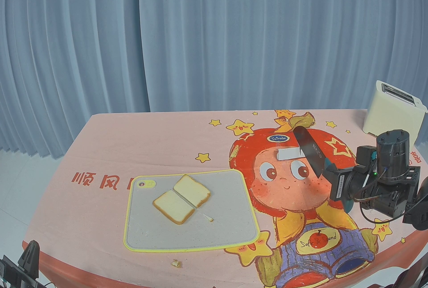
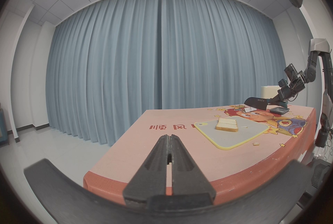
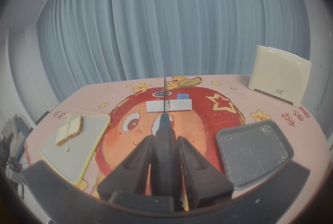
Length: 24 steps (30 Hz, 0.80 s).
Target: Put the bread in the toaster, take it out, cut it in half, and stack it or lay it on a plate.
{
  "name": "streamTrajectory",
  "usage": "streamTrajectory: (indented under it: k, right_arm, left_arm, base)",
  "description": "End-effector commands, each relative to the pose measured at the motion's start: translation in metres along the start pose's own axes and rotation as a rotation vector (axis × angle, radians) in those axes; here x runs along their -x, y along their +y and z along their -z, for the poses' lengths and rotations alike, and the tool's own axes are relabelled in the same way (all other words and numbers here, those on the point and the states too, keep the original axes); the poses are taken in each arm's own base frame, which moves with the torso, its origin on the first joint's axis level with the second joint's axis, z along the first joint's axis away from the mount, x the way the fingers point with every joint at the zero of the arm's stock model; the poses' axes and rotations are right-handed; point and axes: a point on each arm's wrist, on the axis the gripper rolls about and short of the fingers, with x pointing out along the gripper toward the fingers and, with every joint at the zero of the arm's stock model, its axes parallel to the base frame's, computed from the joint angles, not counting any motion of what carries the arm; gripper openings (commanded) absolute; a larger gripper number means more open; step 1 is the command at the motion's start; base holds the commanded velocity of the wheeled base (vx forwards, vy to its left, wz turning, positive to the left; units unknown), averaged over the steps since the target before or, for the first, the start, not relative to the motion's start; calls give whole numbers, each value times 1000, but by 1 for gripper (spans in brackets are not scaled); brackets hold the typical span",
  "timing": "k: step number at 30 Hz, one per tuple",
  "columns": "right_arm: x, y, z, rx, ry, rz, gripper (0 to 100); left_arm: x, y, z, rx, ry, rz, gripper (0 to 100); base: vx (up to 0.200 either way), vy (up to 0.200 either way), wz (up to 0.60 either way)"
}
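"Okay, bread: where?"

"Cut in two. Near half [image 1: 174, 206] and far half [image 1: 192, 190] lie flat on the board [image 1: 223, 217], side by side with a thin gap along the cut. A sliver [image 1: 207, 217] lies just beside them on the board."

"Board position?"

"Left-centre of the table [image 1: 133, 141], close to the near edge. One crumb [image 1: 177, 263] sits on the cloth just off the board's near side."

"Right gripper?"

"Right gripper [image 3: 165, 140] is over the table's right part, fingers clamped on the knife [image 1: 310, 151] by its handle. Blade is dark and points away toward the curtain [image 1: 214, 26]. In the left wrist view it is raised off the cloth. Tip is over a white card [image 1: 290, 153] that lies on the printed face."

"Any contact with the bread?"

"None, knife and bread are well apart."

"Left gripper?"

"Left gripper [image 2: 169, 143] is low, off the table's near left corner, fingers pressed together, nothing between them."

"Toaster?"

"Toaster [image 1: 392, 110] is cream, upright at the far right corner. I can't tell what's in the slot."

"Plate?"

"Grey tray [image 3: 253, 150] on the right side, nearer than the toaster, just beside the right gripper. It has specks on its floor. No bread on it yet."
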Motion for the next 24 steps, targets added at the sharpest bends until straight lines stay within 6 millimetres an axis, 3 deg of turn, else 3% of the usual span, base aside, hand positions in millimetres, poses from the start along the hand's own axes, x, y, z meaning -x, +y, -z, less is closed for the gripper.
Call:
streamTrajectory:
  k: [1,24]
  right_arm:
    - [-1,0,0,-1,2,1,0]
    - [-2,0,3,4,16,2,0]
  left_arm:
    - [-1,0,4,0,18,0,0]
    - [-1,0,4,0,18,0,0]
  base:
    - [0,0,0]
    - [0,0,0]
